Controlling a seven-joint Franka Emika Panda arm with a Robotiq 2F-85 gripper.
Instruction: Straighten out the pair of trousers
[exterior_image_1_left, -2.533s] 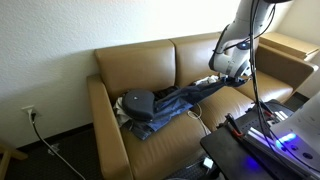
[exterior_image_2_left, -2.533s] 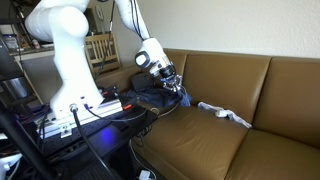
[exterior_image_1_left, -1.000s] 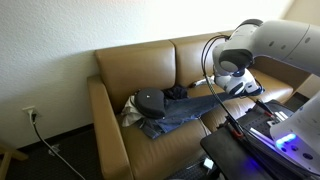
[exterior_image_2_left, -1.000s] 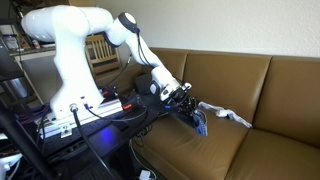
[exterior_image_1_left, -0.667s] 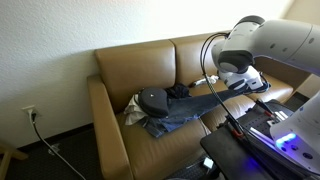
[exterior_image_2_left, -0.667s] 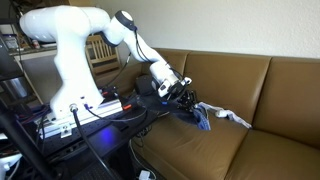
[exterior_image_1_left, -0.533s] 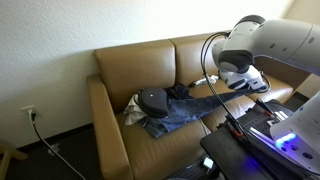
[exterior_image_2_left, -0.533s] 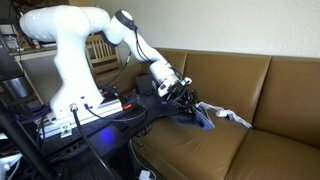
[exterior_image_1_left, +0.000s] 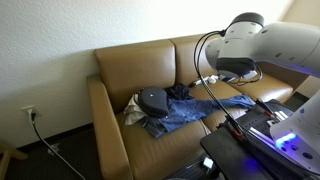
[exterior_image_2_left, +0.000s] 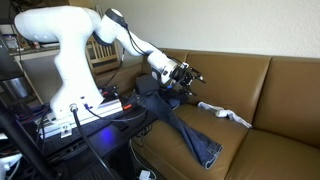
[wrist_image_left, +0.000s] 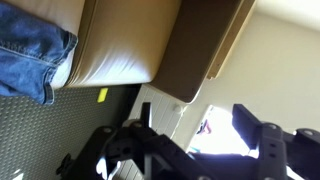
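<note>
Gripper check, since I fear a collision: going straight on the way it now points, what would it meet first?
Likely the sofa cushions, not the trousers: the gripper points sideways above them. Nothing shows close ahead, but depth is unclear.

Beneath the jaws you see a brown sofa (exterior_image_2_left: 262, 88). A white cloth (exterior_image_2_left: 228, 114) lies near them on its seat.

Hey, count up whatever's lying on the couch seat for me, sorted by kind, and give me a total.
Jeans: 1
White cloth: 1
Round dark thing, too unclear to name: 1
Total: 3 that I can make out
</note>
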